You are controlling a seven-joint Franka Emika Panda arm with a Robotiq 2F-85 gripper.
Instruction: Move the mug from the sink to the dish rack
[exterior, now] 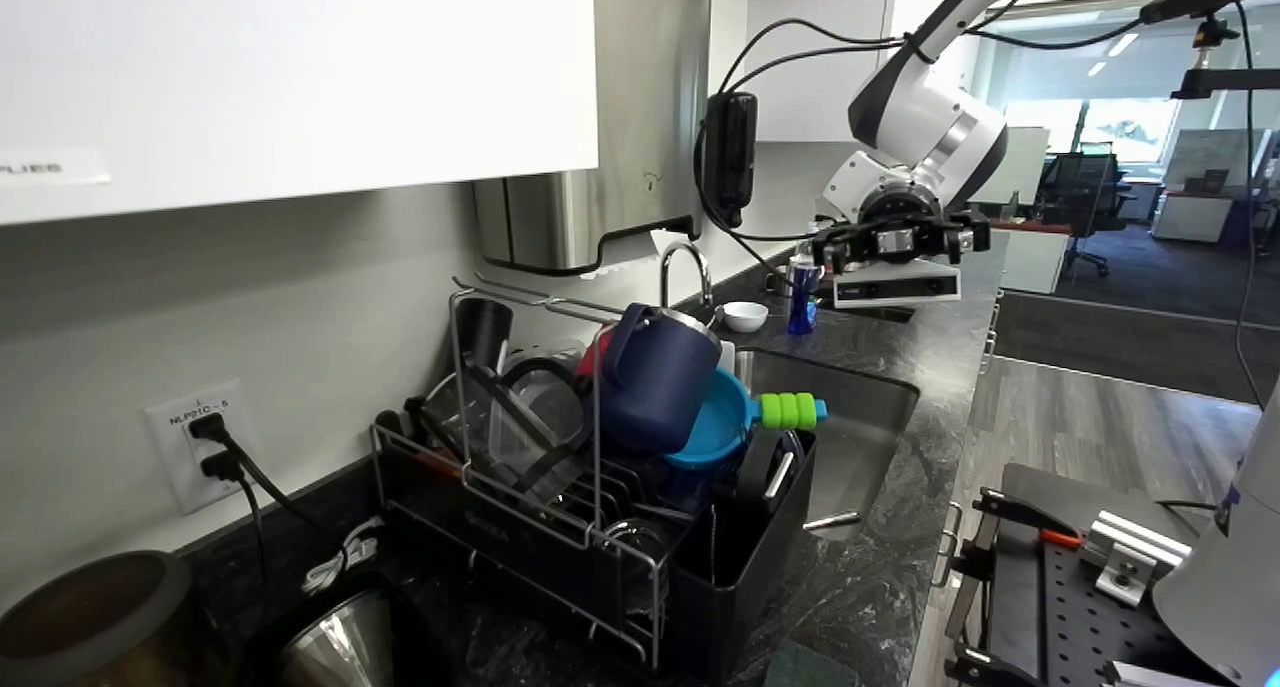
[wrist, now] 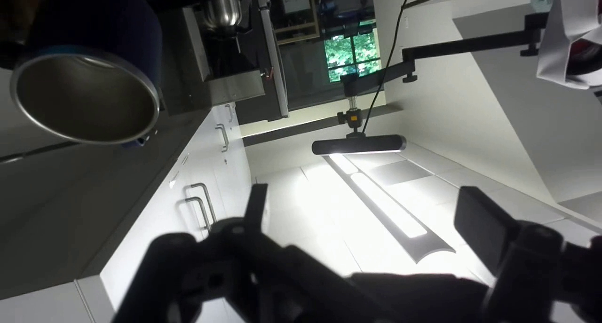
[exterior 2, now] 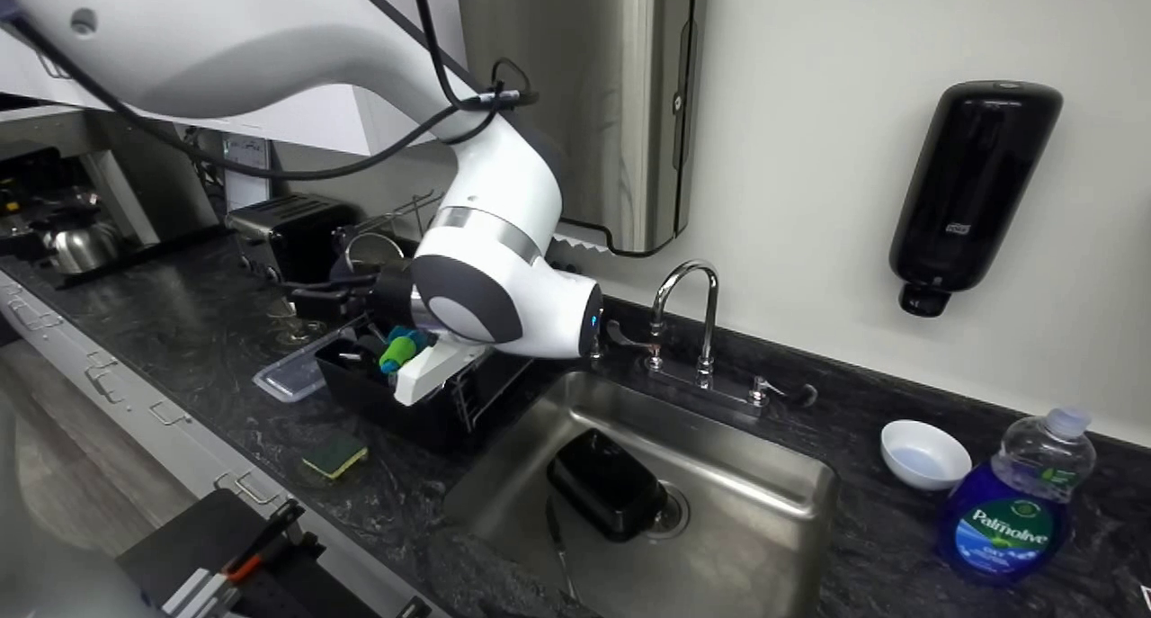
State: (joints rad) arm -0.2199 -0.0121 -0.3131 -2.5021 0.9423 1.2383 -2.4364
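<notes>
The mug (exterior: 655,392) rests in the rack (exterior: 480,522), free of the jaws

At the left of an exterior view, clear tubs (exterior: 515,422) stand tilted among the rack's wires, a placing that probably lets water run off them. To their right is the mug, high in the pile, just beside an upright wire. The rack is crowded, so I judge that its neighbours prop it; whether it touches the blue bowl (exterior: 715,427) next to it, I cannot tell. That bowl is tipped too, likely to drain, with a green grip (exterior: 788,410) sticking out toward the sink (exterior: 860,417). A black dish (exterior 2: 607,483) lies in the sink. Farther right — well apart from the mug — hangs the gripper (wrist: 368,215), its jaws spread wide with nothing between them, presumably to clear the mug's body.

The mug leans: its long axis slants from a base low on the left to a mouth high on the right, and the handle juts left, away from the sink. The wrist view looks into the mouth, past a pale metal rim. Mouth up like this — it would drain poorly, I think. The move looks done.
</notes>
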